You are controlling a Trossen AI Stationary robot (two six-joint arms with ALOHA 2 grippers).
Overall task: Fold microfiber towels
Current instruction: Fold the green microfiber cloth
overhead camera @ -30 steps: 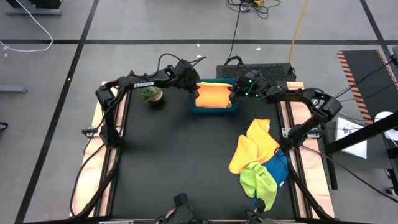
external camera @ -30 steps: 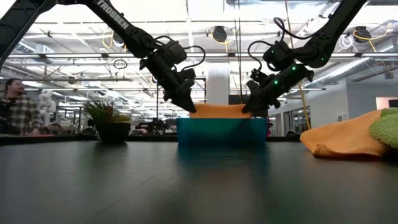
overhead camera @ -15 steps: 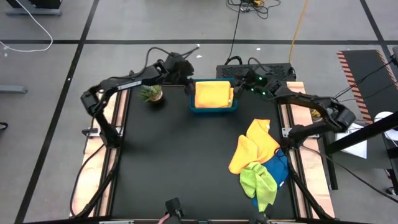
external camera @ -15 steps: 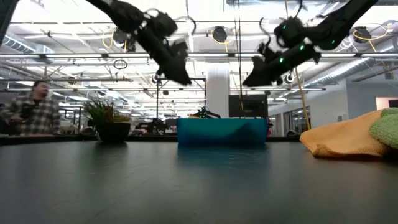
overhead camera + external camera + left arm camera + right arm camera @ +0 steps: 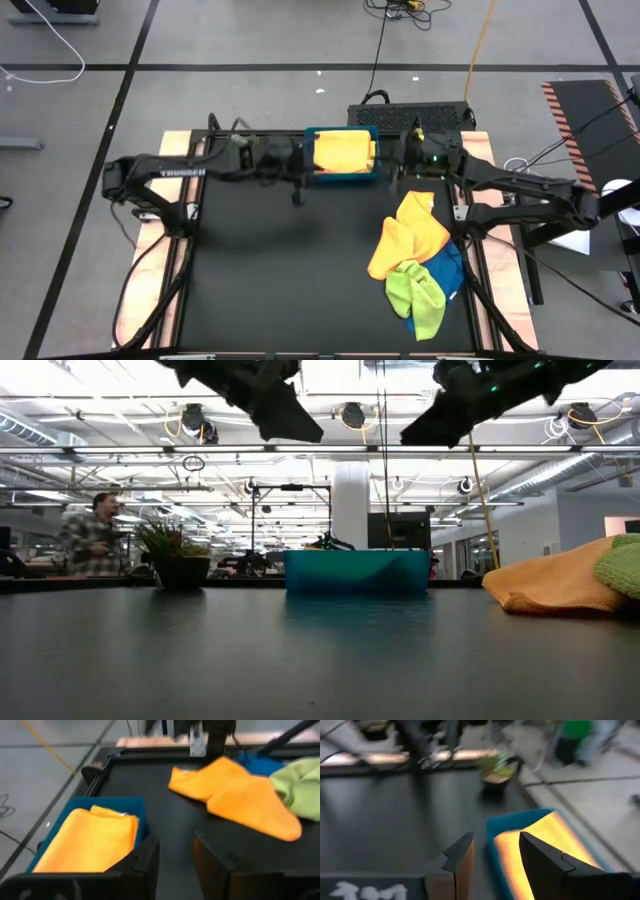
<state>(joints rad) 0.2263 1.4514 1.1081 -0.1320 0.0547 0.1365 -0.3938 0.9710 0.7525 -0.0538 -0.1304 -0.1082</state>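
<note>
A folded orange towel (image 5: pixel 342 153) lies flat in the blue tray (image 5: pixel 345 179) at the table's far middle. My left gripper (image 5: pixel 302 168) hovers open by the tray's left end, high above the table, with nothing between its fingers (image 5: pixel 175 842). My right gripper (image 5: pixel 393 168) hovers open by the tray's right end, equally high and empty (image 5: pixel 496 840). A loose heap of towels lies at the near right: orange (image 5: pixel 395 240), yellow (image 5: pixel 425 225), lime green (image 5: pixel 415 290) and blue (image 5: pixel 448 268), overlapping one another on the black table top.
A small potted plant (image 5: pixel 175 555) stands left of the tray, under my left arm. The black table top (image 5: pixel 280 270) stretches out in front of the tray. A person (image 5: pixel 95 535) moves in the room beyond the table.
Both grippers have come away from the ends of the orange towel, risen well above the tray and drawn back toward the near edge, the left one also leftward and the right one rightward. The towel, earlier bulging above the tray's rim, now lies down inside it.
</note>
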